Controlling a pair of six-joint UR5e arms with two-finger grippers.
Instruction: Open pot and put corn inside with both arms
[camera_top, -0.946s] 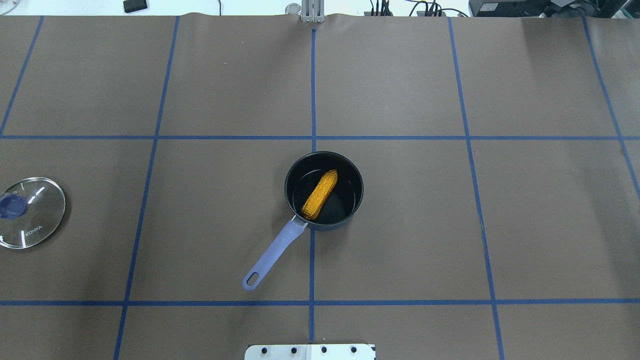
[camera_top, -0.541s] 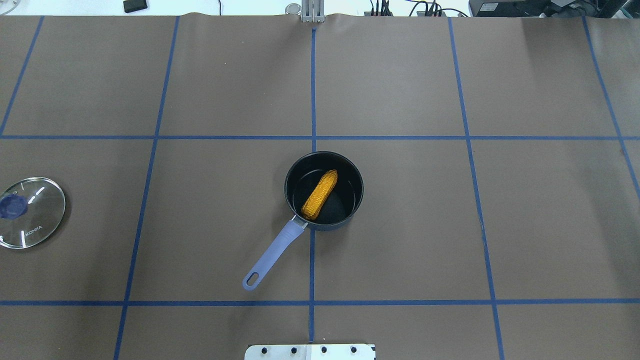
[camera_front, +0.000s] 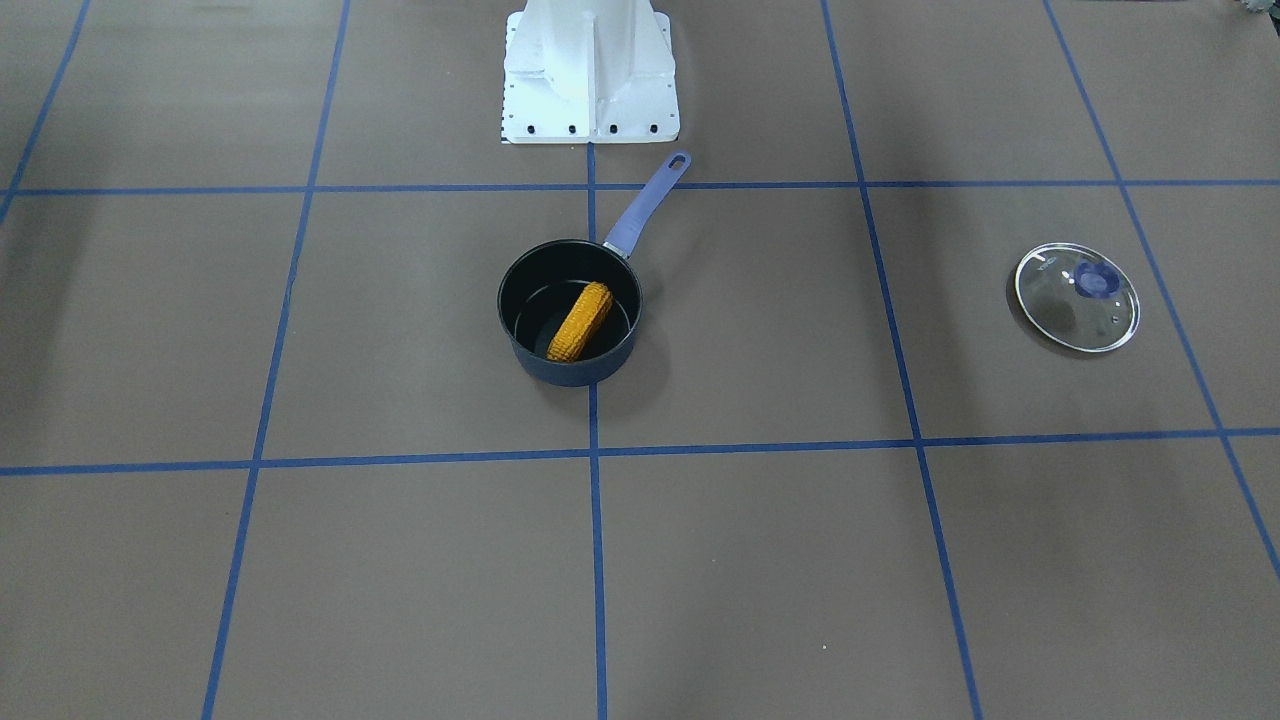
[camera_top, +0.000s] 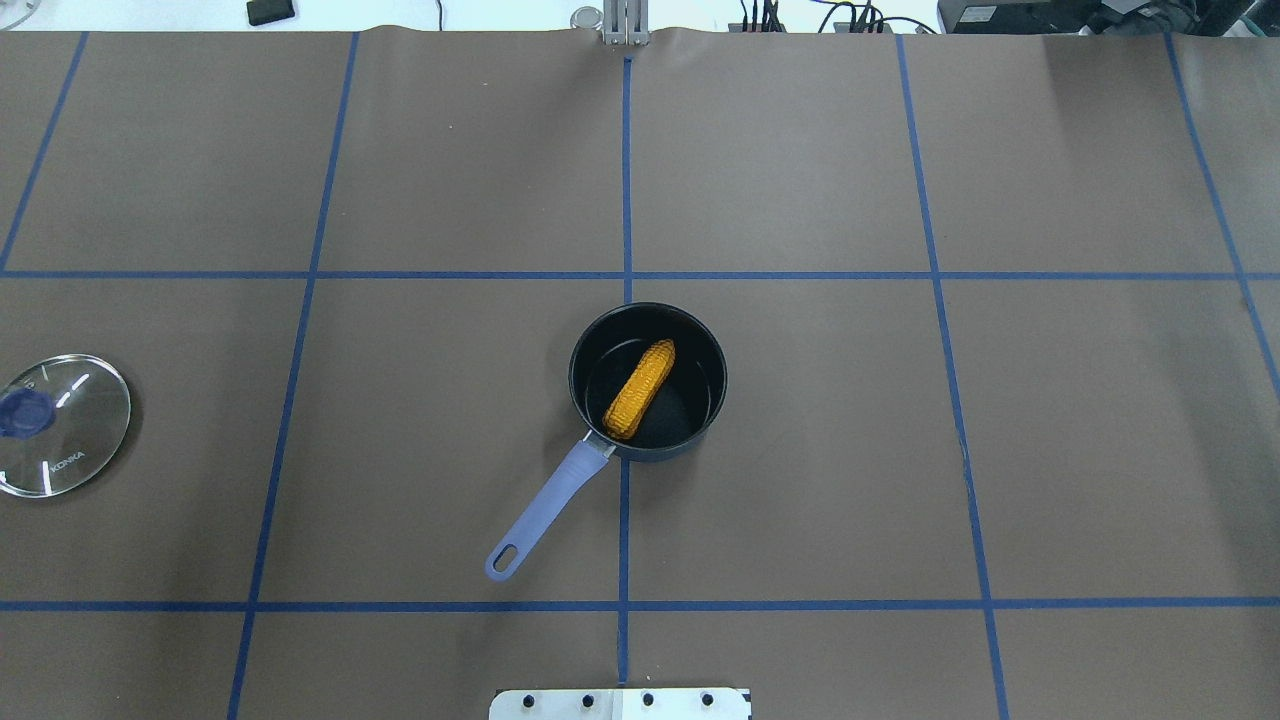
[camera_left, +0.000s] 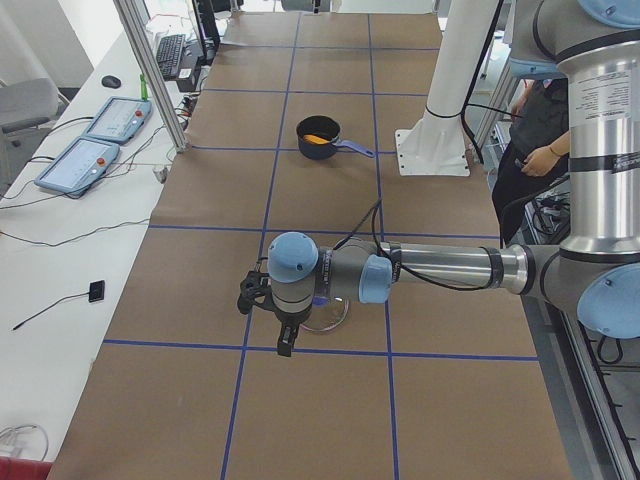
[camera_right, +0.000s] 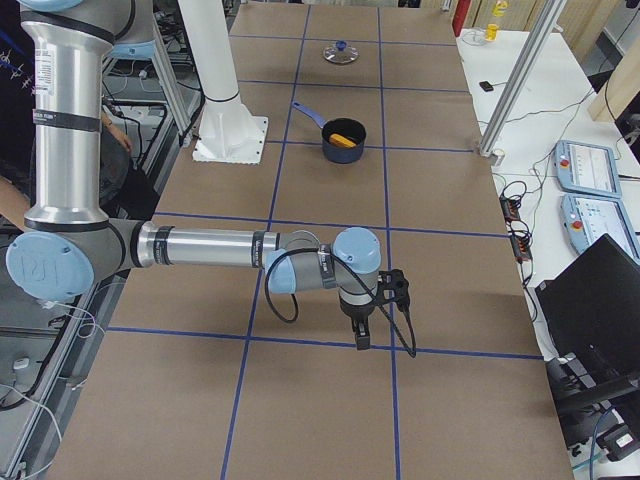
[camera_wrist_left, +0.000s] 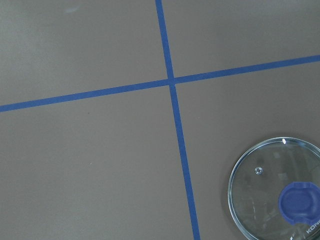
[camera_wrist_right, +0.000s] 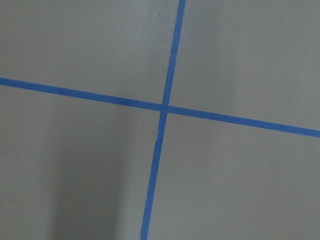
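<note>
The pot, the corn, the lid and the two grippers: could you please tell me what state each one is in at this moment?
pot: open, upright, corn inside.
corn: lying slantwise in the pot, not gripped.
glass lid: off the pot, lying knob-up well apart from it.
left gripper: hanging near the glass lid; open or shut cannot be told.
right gripper: hanging far from the pot; open or shut cannot be told.

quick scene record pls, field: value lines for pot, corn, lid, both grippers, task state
pot: open, mid-table, handle toward the base
corn: lying inside the pot
lid: flat on the table, far on the robot's left, apart from the pot
left gripper: near the lid; open or shut unclear
right gripper: over bare table; open or shut unclear
task state: looks done
</note>
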